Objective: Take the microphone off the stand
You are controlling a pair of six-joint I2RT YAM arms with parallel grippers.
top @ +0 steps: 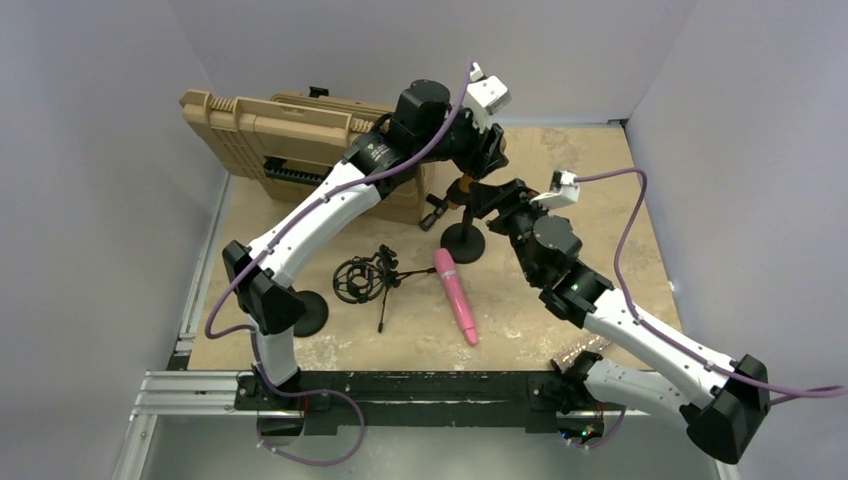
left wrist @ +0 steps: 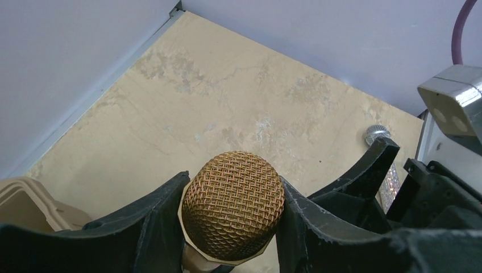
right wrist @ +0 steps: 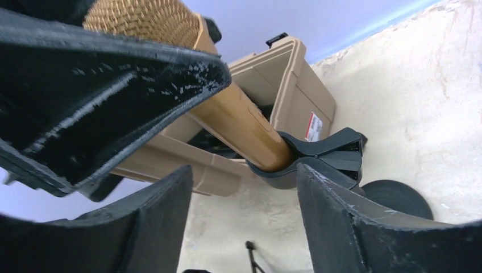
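- The gold microphone (right wrist: 239, 122) sits in the stand (top: 463, 243). Its tail is seated in the clip (right wrist: 318, 156) at the stand's top, and its body slants up and away from the clip.
- Our left tool (left wrist: 233, 183) is clenched on the mesh head above the stand, with a finger touching each side.
- Our right tool (right wrist: 244, 170) is released, its fingers spread just beside the clip with nothing between them. We judge that the stand is not braced.
- To do this step well, we would first close the right tool on the stand below the clip, or press down on the base (right wrist: 398, 198), and only then pull.
- We would draw the microphone out along its own slanted axis, away from the clip rather than straight up, so the stand does not tip.
- The mesh head is round and may slip in the grip. We would pull slowly and watch whether the stand lifts off the tabletop (top: 560, 160).
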